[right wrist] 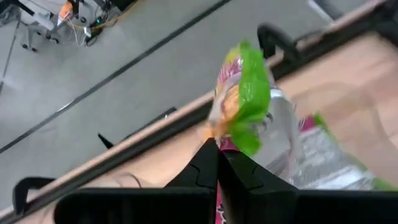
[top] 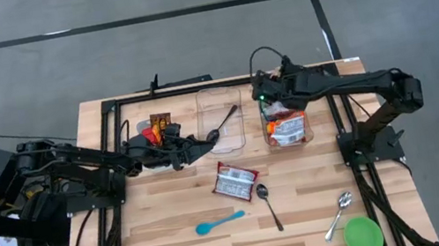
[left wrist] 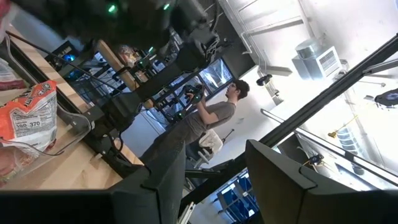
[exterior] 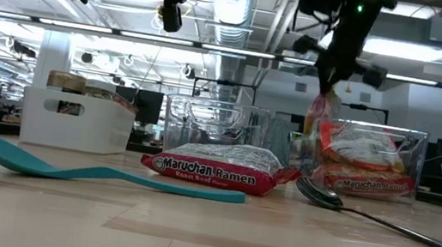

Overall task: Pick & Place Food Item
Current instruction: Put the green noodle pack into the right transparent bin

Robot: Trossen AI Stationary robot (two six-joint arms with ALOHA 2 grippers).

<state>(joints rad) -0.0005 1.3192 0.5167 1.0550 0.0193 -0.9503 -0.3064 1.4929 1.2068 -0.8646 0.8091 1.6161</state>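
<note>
Over the right-hand clear bin [top: 288, 129], I have the right gripper [right wrist: 217, 163] pinched tight on the top edge of a green-and-pink food packet [right wrist: 242, 99], which hangs from the fingers. Seen from table height, the packet [exterior: 318, 120] dangles at the bin's far-left corner, above the ramen packs already inside; I cannot tell whether its lower end touches the rim. To do this well, I would centre the packet over the bin's open mouth before lowering, so it doesn't catch the wall, and release only once its lower end rests on the packs below. The left gripper [top: 205, 146] waits raised near the middle clear bin [top: 221, 123], its fingers [left wrist: 165, 180] standing apart with nothing between them. One ramen pack [top: 235, 181] lies loose on the table [top: 157, 232], beside a spoon [top: 267, 203].
</note>
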